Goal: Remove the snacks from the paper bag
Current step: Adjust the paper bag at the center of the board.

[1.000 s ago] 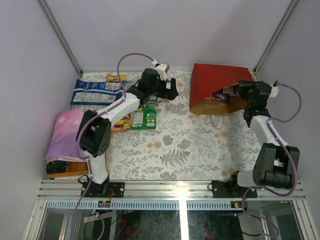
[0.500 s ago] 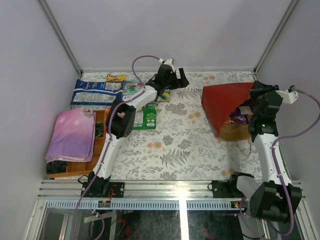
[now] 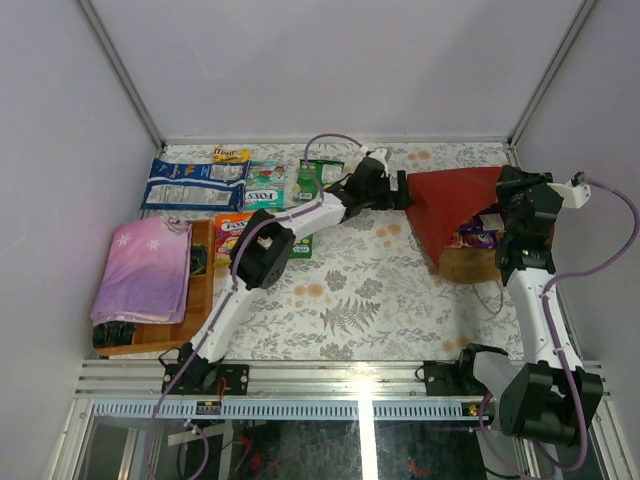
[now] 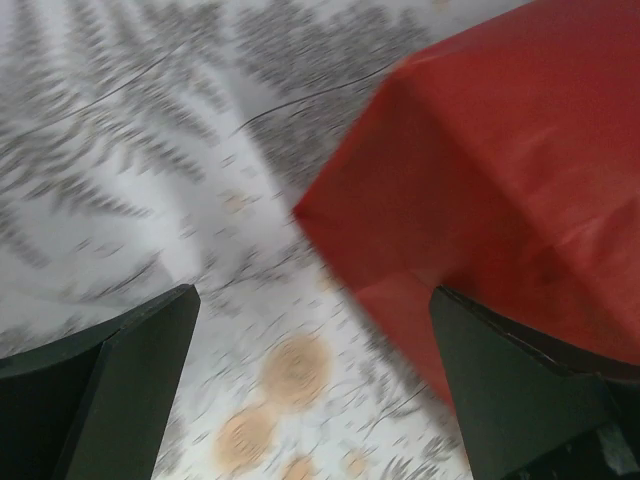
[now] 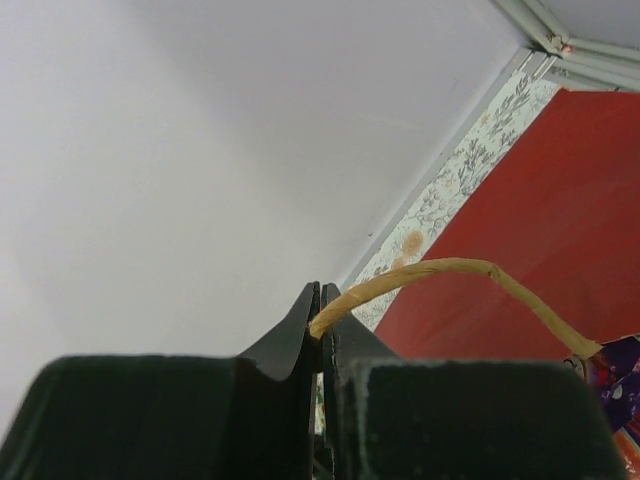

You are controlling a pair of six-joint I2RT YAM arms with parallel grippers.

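Beside the paper bag [image 3: 452, 200], left gripper [image 4: 312, 300] wide open, right gripper [image 5: 322, 305] tight on its handle [image 5: 450, 265]; "FOX'S" on teal packet [image 3: 264, 185].

Left arm [image 3: 305, 212] and right arm [image 3: 535, 305] look alike: white tube links, chunky black joint housings, black base blocks [image 3: 205, 378]. A thin lilac cable [image 3: 330, 136] loops off each arm and runs along the white links, and there is a small white box [image 3: 578, 186] at the wrist. Fingers [image 4: 130, 380] are matte black, flat and wedge-shaped, tapering to thin tips.

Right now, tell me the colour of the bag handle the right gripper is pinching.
Tan; the handle shows best in the right wrist view.
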